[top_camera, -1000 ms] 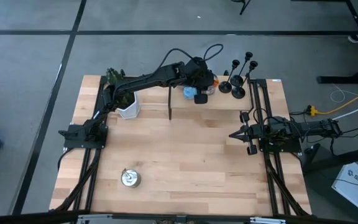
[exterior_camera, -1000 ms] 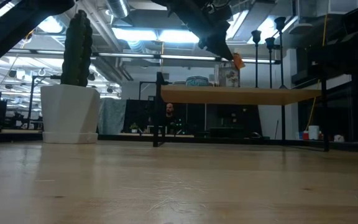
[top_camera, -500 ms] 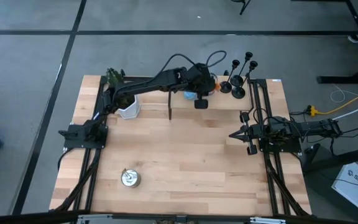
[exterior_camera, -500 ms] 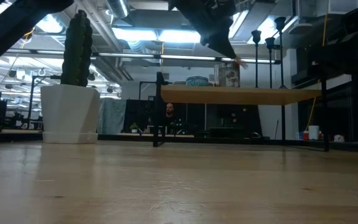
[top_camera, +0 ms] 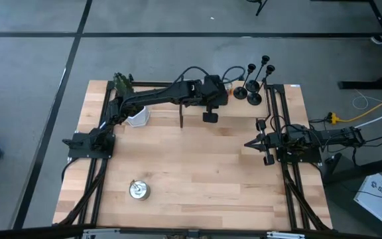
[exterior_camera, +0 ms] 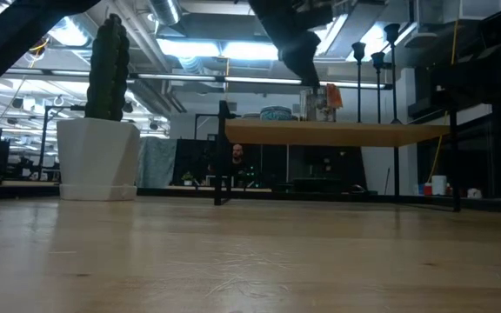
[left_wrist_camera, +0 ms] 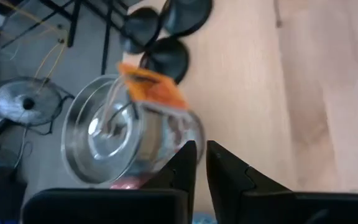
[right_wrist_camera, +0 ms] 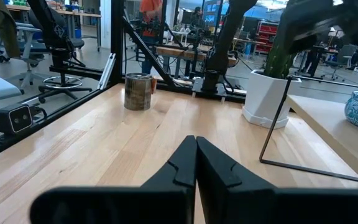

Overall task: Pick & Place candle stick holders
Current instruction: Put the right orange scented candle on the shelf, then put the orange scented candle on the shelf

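Observation:
Three black candle stick holders [top_camera: 254, 79] stand on their round bases at the far right, on a raised wooden shelf [exterior_camera: 337, 133]. Their stems show in the low view [exterior_camera: 378, 87] and their bases in the left wrist view [left_wrist_camera: 163, 59]. My left gripper [top_camera: 210, 117] hangs above the shelf's near side, left of the holders, and touches nothing. In its wrist view [left_wrist_camera: 201, 158] only a narrow gap shows between the fingers. My right gripper [top_camera: 247, 143] waits shut and empty at the table's right side [right_wrist_camera: 196, 146].
A glass jar with a silver lid and an orange tag [left_wrist_camera: 123, 130] stands on the shelf beside the holders' bases, with a blue patterned piece [exterior_camera: 277, 113] left of it. A cactus in a white pot [top_camera: 134, 113] stands at the far left. A silver tin [top_camera: 138, 190] sits near the front left.
My left gripper has drawn back from the jar toward the table's near edge, staying above the shelf. The jar's orange tag, which was at the gripper's tip, now sits lower against the jar.

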Robot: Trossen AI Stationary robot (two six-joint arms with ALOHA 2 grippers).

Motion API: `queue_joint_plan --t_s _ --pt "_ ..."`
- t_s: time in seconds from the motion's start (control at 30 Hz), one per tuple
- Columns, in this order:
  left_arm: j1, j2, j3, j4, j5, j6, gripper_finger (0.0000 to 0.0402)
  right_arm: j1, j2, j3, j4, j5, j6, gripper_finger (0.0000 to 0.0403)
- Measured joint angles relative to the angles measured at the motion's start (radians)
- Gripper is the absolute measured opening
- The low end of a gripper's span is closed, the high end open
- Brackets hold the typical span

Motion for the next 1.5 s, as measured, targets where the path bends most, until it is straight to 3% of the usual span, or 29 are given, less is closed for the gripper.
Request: queue_joint_plan --t_s 0.27,0.73,0.97,1.5 --pt "0.028 0.001 0.0 0.035 -0.014 -0.008 0.0003 0.0 0.0 0.0 0.0 0.0 0.0 0.0011" --pt "0.082 0.006 -0.021 0.143 0.027 -0.025 0.0001 0.0 0.0 0.0 0.0 0.0 0.0 0.0011" --pt "0.054 -0.018 -0.021 0.153 0.028 -0.054 0.0003 0.0 0.0 0.0 0.0 0.0 0.0 0.0011" --pt "-0.195 -0.165 -0.021 -0.222 0.062 -0.093 0.0002 0.0 0.0 0.0 0.0 0.0 0.0 0.0011"
